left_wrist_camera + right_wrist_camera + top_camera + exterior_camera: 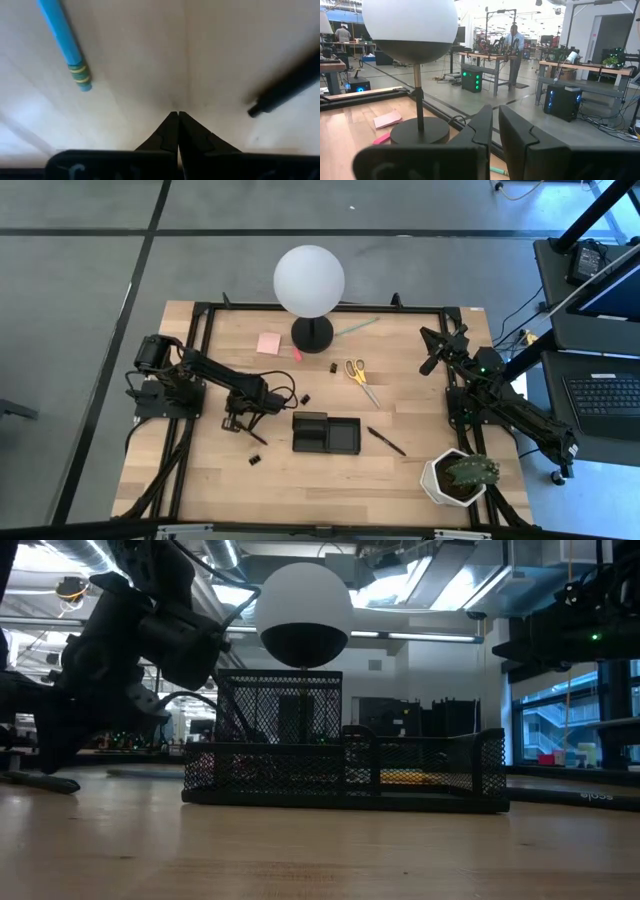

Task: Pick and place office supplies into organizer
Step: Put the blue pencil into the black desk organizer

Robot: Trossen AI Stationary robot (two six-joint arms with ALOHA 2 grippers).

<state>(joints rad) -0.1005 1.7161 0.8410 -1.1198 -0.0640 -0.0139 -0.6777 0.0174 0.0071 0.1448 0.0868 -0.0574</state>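
— Organizer (pixel 326 433) first: where's it sitting?

— Near the front of the table (pixel 400 390), about the middle; a low black mesh tray with two compartments; from table height I can't tell what's in them.

— And the left gripper (pixel 238 423)?

— Down low at the wood, just left of the organizer; its fingers (pixel 172 131) are pressed together with nothing between them; a blue pencil (pixel 66 44) and a dark pen (pixel 287 88) lie on either side, neither one touched.

— The right gripper (pixel 432 348)?

— Held up by the right edge, well apart from the supplies; fingers nearly together, a thin slit between, holding nothing; it faces the lamp (pixel 410 30).

— What's loose on the table?

— Scissors (pixel 358 375) beyond the organizer; pink pad (pixel 268 343) left of the lamp base; a second pen (pixel 386 441) to the organizer's right; binder clips, one (pixel 254 457) near the front, one (pixel 332 366) beside the scissors; a green stick (pixel 357 327) right of the lamp; the plant (pixel 460 477) at the front right corner.
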